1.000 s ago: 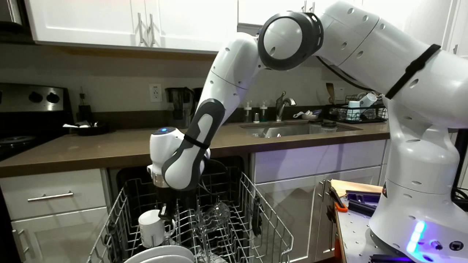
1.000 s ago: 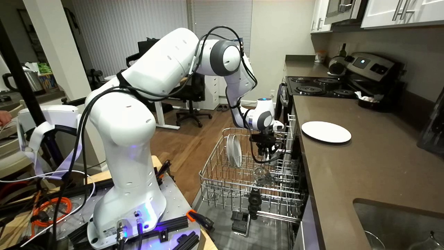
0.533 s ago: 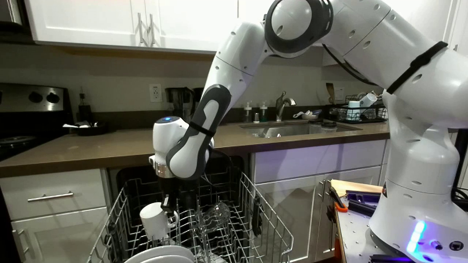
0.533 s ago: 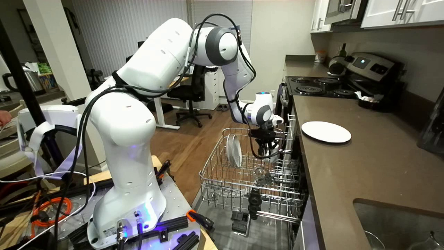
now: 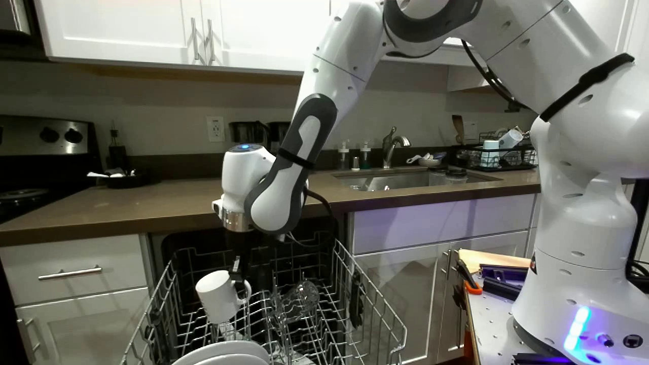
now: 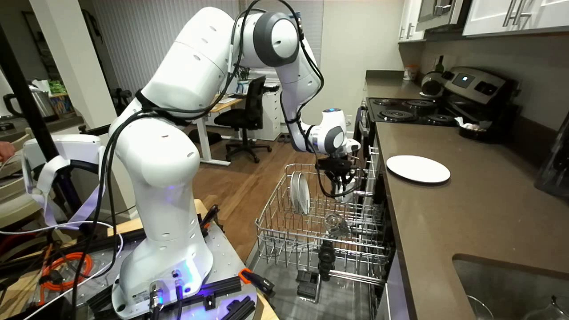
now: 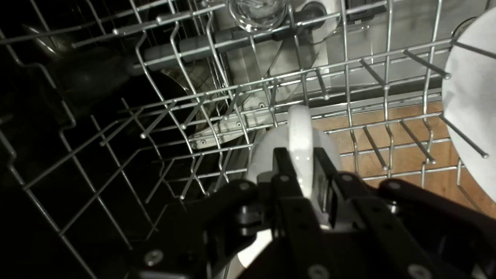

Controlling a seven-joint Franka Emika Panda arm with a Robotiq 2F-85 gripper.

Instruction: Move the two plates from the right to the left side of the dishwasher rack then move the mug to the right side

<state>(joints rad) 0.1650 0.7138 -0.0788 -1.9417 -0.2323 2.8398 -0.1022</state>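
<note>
Kitchen with a brown bench beneath white wall cabinets; a stove bounded this stretch of the bench at one end, a sink was let into it toward the opposite end, and a faucet rose near the rear edge. The dishwasher rack extended from below the bench's front edge. The two plates stood on edge, side by side, in the stove-end half of the rack, on the side away from the front edge. Nearer that edge, likewise toward the stove end, was the mug, tilted. The gripper, directed downward from the arm, had its fingers set apart by little more than the thickness of the mug's loop handle, which they held between them. Whether the mug's lower end touched the wires could not be made out. A clear glass occupied the rack near the mug, toward the sink end. A lone white plate lay flat on the bench close to its front edge, between stove and sink. By the rear edge at the sink end, a black wire basket contained cups.
</note>
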